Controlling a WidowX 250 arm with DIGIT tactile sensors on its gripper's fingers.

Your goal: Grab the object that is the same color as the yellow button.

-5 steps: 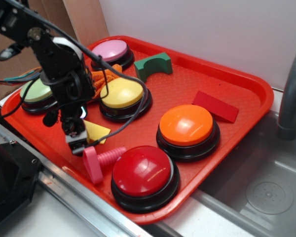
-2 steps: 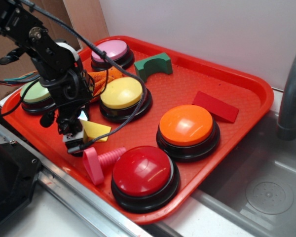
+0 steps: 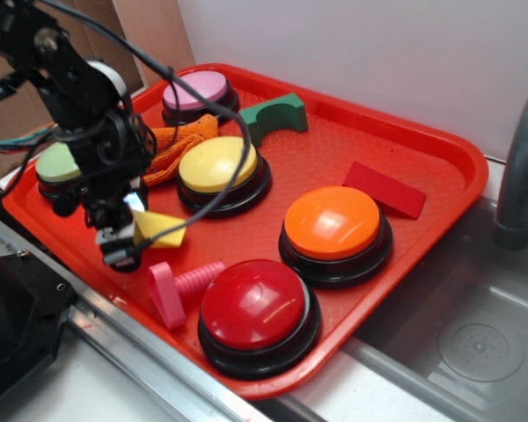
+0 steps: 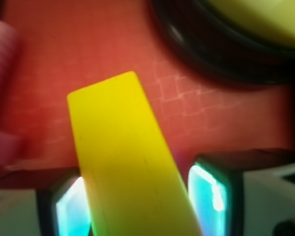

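1 yellow wedge [image 3: 157,229] sits between your gripper [image 3: 123,230] fingers at the tray's [image 3: 440,149] front-left area, just behind the pink screw [image 3: 178,288]. In the wrist view the yellow wedge [image 4: 130,162] fills the gap between the 2 fingertips [image 4: 214,196]; the left pad touches it, the right pad shows a thin gap at most. I can't tell if the grip is clamped tight, so treat it as closed around the block, contact unconfirmed. Whether the wedge is off the tray surface isn't clear either.

Yellow button [image 3: 218,165] is just behind and to the right of the wedge, apart from it; its black base edge shows at the top of the wrist view [image 4: 221,54].

Also on the tray: red button [image 3: 257,309], orange button [image 3: 333,224], pink button [image 3: 196,90], green button [image 3: 60,165] partly behind the arm, orange cloth [image 3: 174,145], green arch block [image 3: 275,112], red wedge [image 3: 384,189].
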